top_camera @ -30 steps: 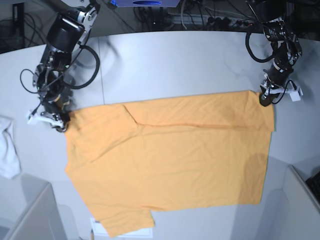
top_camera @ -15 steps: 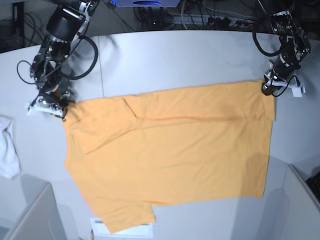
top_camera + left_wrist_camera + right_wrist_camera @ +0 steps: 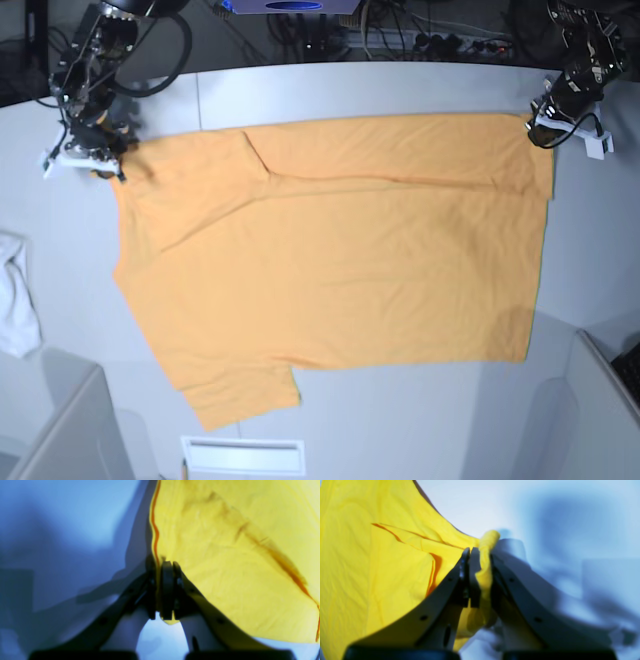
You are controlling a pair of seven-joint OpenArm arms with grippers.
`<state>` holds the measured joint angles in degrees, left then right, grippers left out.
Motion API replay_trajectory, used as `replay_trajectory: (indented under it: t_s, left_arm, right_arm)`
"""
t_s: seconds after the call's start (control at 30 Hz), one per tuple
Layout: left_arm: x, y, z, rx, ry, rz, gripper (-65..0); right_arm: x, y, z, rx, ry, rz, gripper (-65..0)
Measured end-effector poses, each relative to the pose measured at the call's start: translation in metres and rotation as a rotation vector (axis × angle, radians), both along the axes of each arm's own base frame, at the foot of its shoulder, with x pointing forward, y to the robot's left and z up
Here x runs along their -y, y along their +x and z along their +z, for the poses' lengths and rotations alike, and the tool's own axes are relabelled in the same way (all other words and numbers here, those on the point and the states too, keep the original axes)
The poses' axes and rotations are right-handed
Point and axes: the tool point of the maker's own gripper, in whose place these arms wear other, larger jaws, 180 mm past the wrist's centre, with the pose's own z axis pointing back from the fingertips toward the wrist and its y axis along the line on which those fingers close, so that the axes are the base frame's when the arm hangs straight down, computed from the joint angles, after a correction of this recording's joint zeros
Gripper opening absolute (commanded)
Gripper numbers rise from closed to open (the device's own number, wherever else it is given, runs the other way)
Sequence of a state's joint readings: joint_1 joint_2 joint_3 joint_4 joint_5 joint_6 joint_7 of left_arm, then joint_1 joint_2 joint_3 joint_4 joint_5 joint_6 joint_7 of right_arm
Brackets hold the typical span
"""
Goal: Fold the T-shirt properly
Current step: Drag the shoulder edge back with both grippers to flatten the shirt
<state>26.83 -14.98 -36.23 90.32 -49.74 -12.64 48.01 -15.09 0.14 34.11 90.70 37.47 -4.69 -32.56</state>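
Both grippers clamping T-shirt [image 3: 330, 250] far edge: left gripper [image 3: 163, 566] pinching thin hem corner, right gripper [image 3: 480, 552] bunching sleeve; shirt lying flat on table [image 3: 400, 90]; you're risking left corner slipping under tension

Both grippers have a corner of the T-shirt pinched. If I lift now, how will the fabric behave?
Probably floppy: the T-shirt lies flat with soft creases, so its middle should sag between the right gripper and left gripper. It looks thin and light. The left gripper pinches only the very edge, so that corner might slip.
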Motion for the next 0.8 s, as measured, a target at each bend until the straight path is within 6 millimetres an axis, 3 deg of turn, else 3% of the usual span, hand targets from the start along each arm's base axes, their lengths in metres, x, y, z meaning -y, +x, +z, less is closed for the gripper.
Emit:
replay_trajectory:
  t_s: [0.33,0.5,0.67,0.8]
  left_arm:
    - [-0.019,-0.036,0.0,-0.047,0.029,0.047,-65.0]
    - [-0.018,-0.042,-0.002,-0.058,0.025,0.047,-65.0]
    - [-0.019,-0.042,-0.001,-0.058,0.028,0.047,-65.0]
    - [-0.019,-0.042,-0.001,-0.058,0.028,0.047,-65.0]
  right_arm:
    - [-0.005,-0.051,-0.003,-0.057,-0.004,-0.03,-65.0]
    - [-0.005,-0.059,0.006,-0.051,-0.027,-0.025,-65.0]
    - [-0.01,-0.075,0.001,-0.08,-0.015,-0.033,-65.0]
    - [-0.01,-0.074,0.002,-0.079,-0.021,-0.031,-65.0]
